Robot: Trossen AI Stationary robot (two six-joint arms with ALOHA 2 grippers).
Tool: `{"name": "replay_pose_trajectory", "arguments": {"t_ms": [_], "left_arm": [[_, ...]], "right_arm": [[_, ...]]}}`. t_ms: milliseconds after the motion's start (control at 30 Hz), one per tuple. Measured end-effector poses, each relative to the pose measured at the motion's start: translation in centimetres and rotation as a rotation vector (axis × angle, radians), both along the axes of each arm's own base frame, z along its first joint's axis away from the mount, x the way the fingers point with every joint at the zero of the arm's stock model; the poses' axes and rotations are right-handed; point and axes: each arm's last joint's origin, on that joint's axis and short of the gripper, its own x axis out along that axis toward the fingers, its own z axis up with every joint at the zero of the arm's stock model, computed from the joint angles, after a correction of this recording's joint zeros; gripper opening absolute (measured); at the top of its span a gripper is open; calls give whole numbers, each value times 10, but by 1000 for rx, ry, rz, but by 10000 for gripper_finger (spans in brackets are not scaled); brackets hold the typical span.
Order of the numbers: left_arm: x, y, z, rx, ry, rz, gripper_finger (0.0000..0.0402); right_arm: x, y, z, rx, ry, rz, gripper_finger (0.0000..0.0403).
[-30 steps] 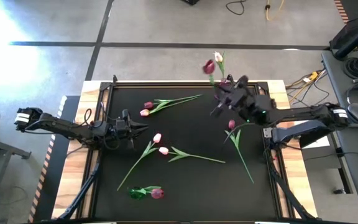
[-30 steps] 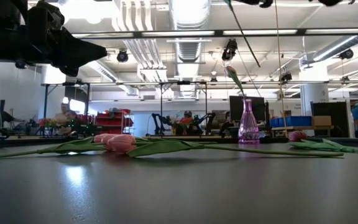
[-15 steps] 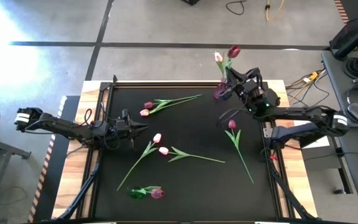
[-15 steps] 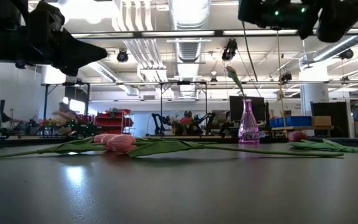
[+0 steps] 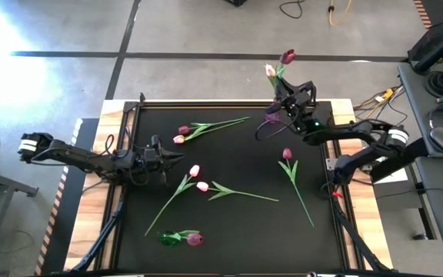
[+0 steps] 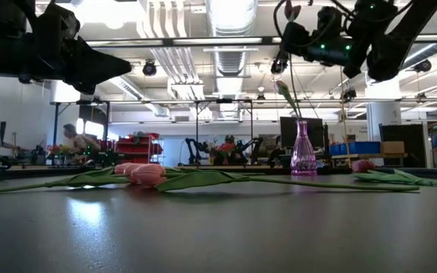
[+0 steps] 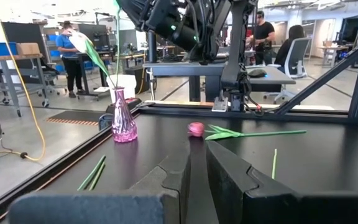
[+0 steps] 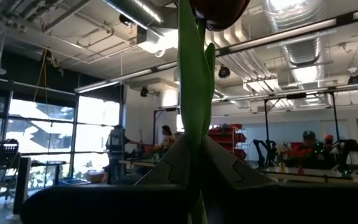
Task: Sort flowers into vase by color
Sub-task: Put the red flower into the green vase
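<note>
A dark magenta tulip (image 5: 288,56) is up in the air at the table's far right, with my right gripper (image 5: 287,94) shut on it, just beyond the pink glass vase (image 5: 273,115). One pale tulip (image 5: 270,71) stands in that vase by its stem. Several more flowers lie flat on the black mat: two (image 5: 181,135) at the far middle, two (image 5: 198,178) at the centre, one (image 5: 287,154) on the right and one (image 5: 194,239) at the near edge. My left gripper (image 5: 177,156) hovers level at the left, with a narrow gap between its fingers and nothing in it. My right gripper pinches the dark tulip's green stem (image 8: 193,124) between its two fingers, a little below the head (image 8: 219,9). The fingers come from the table's right and slant upward, lying across the stem. The tulip stands roughly upright, clear of the table. Its lower end is hidden.
A green object (image 5: 168,239) lies beside the near tulip. Wooden strips and a black frame (image 5: 129,115) border the mat. Beyond the table are desks, cables and people in the room.
My right gripper has gone toward the far edge and down, turning its fingers upward. The dark tulip has swung from a slant toward the left to nearly upright, its head now beyond the vase. My left gripper has kept still.
</note>
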Motion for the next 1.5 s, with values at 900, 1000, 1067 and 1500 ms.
{"name": "replay_pose_trajectory", "arguments": {"t_ms": [900, 1000, 1067, 1500], "left_arm": [[0, 0, 0, -3, 0, -1, 37], [0, 0, 0, -4, -1, 0, 37], [0, 0, 0, -4, -1, 0, 37], [0, 0, 0, -5, -1, 0, 37]], "right_arm": [[3, -7, -14, -25, 203, -266, 13], [3, -8, -16, -22, 250, -318, 13], [3, -10, -19, -16, 292, -334, 13], [15, -22, -15, 91, 319, -293, 13]]}}
